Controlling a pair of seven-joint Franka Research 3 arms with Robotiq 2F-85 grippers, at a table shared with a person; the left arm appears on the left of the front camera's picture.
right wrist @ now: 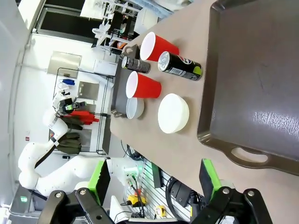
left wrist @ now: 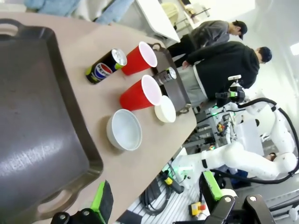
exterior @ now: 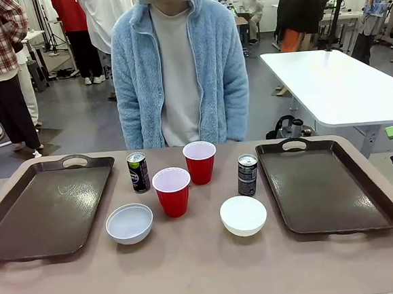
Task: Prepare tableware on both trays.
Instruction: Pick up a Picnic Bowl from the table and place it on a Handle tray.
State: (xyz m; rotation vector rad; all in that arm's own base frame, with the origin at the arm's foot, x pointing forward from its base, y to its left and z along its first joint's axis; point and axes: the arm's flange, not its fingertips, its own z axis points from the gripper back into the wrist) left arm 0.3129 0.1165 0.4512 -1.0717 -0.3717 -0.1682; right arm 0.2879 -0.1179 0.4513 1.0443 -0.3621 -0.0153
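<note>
Progress: nothing is loaded yet. The left jaws stand wide, with nothing between the green pads (left wrist: 101, 201). The right jaws stand equally wide and unloaded.

Just ahead of the left jaws lies the left large dark brown rectangular plastic tray (left wrist: 32, 116), bare. Just ahead of the right jaws lies the matching right tray (right wrist: 252, 70), also bare.

All tableware stands upright on the brown tabletop (exterior: 192, 270) between the trays, inboard of both sets of jaws. Nearest are the left shallow white round bowl (left wrist: 124, 129) and the right shallow white round bowl (right wrist: 173, 113). Farther ahead stands the near red plastic cup (exterior: 172, 191), then the right slim dark can (exterior: 248, 174), the left slim dark can (exterior: 138, 172) and the far red plastic cup (exterior: 200, 162).

Farthest, a person in a light blue fleece jacket (exterior: 177, 73) stands at the tabletop's far edge.

Remaining work, by judgement: all six placements, probably one bowl, one cup and one can per tray.
</note>
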